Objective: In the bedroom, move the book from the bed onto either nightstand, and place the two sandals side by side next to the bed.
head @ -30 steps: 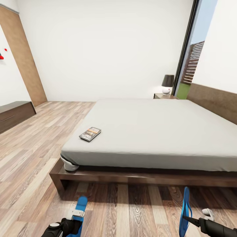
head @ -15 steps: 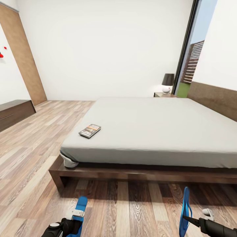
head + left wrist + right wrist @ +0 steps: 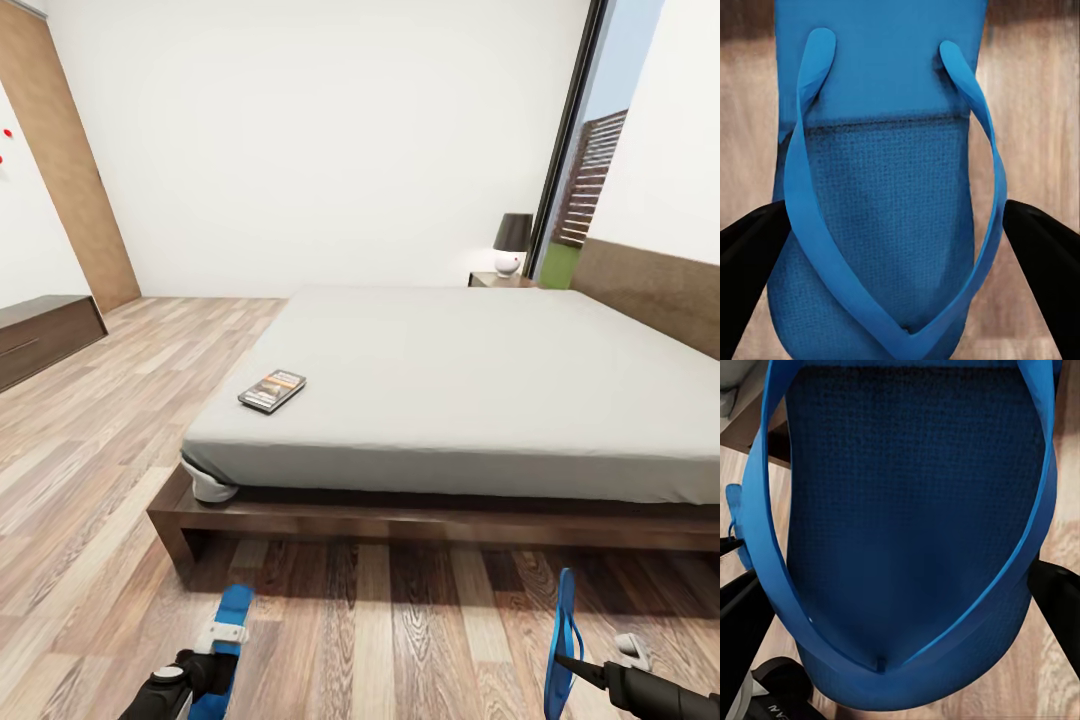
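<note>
A bright blue rubber flip-flop (image 3: 889, 202) sits clamped between the dark fingers of the left gripper (image 3: 205, 675), sole roughly level, low at the near left over the wood-plank floor (image 3: 100, 440). The second bright blue flip-flop (image 3: 562, 640) is pinched in the right gripper (image 3: 575, 662) at the near right, standing on its edge, with its straps facing the right wrist camera. Both sets of jaws are closed on a sandal, pressing against its sides.

Just beyond them stands the large low bed with a plain light-grey mattress and dark brown frame (image 3: 450, 520). The small thin paperback with a dark cover and orange band (image 3: 272, 390) lies flat on the mattress near its left edge, untouched. Far off at the bed's far corner is a low dark-brown wooden nightstand (image 3: 500, 280) carrying a white-based lamp with a dark shade (image 3: 512, 243). A longer dark-brown dresser (image 3: 40, 335) stands at the far left wall.

The risks, as I judge them:
- The right sandal hangs on edge; released that way it would likely topple or land strap-side wrong, not neatly beside its mate.
- The two are held well apart, so setting each straight down would leave a gap rather than a pair.
- Reaching low beside the frame could knock a sandal under the bed.
- The side grip on soft rubber may slip.
</note>
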You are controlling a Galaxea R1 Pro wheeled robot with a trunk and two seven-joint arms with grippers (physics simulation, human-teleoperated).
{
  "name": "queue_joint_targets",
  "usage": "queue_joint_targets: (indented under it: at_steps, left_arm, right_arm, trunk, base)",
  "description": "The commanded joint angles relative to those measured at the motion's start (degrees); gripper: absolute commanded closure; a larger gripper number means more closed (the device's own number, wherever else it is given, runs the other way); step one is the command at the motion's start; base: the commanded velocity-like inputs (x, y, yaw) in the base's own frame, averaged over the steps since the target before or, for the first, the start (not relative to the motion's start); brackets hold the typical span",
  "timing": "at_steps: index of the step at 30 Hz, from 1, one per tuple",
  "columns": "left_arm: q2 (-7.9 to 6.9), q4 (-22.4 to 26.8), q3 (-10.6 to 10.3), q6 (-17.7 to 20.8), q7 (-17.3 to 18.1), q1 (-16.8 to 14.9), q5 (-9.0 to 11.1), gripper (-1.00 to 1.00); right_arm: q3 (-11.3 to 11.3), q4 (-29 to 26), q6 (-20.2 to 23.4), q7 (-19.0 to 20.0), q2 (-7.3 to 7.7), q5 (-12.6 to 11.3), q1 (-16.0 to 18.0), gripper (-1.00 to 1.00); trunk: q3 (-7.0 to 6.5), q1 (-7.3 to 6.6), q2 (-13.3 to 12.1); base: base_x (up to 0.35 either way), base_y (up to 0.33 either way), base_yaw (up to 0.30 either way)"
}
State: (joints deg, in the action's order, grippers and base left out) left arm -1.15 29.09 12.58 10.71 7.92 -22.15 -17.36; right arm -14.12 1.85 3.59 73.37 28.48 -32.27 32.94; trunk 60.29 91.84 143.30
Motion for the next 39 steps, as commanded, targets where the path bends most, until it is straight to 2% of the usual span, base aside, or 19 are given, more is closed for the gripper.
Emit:
queue_joint_targets:
  at_steps: [1,7,14,39]
  left_arm:
    - [0.08,0.41,0.43,0.32,-0.28,-0.40,-0.58,1.00]
    - [0.05,0.55,0.38,0.28,-1.65,-3.25,-0.51,1.00]
    - [-0.07,0.44,0.45,0.17,-1.77,-3.51,-0.59,1.00]
    - [0.10,0.53,0.25,0.45,-1.77,-3.52,-0.65,1.00]
  right_arm:
    - [-0.47,0.17,0.41,0.28,-0.01,-0.60,0.09,1.00]
    - [-0.47,0.17,0.45,0.30,-0.01,-0.60,0.10,1.00]
    - [-0.48,0.17,0.37,0.28,-0.01,-0.60,0.10,1.00]
    - [-0.49,0.17,0.28,0.27,-0.01,-0.60,0.10,1.00]
  trunk:
    - [0.05,-0.01,0.02]
    - [0.05,-0.01,0.02]
    - [0.05,-0.01,0.02]
    - [5.59,0.63,0.36]
  base:
    - [0.000,0.000,0.000]
    - [0.000,0.000,0.000]
    - [0.000,0.000,0.000]
    - [0.000,0.000,0.000]
